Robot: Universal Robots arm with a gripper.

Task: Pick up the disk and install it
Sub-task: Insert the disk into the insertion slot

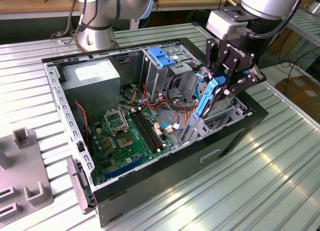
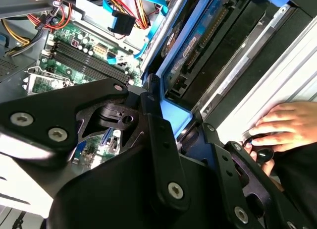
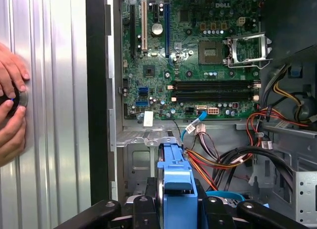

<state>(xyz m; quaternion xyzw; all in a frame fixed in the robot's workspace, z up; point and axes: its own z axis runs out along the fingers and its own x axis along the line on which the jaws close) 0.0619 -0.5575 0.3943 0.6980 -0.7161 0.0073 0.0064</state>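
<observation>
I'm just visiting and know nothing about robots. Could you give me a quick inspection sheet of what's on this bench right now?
Surface: ribbed metal table carrying an open computer case.
Job's things: the disk, in its light-blue bracket, held on edge over the case's bay at the exterior view's right.
Clutter: grey fixture blocks at the exterior view's left.
Grippers: gripper, jaws closed on the disk.
Cables: red, orange and yellow wires and a blue cable loose inside the case.
Surroundings: a person's hand on the table beside the case; a cardboard box.
</observation>
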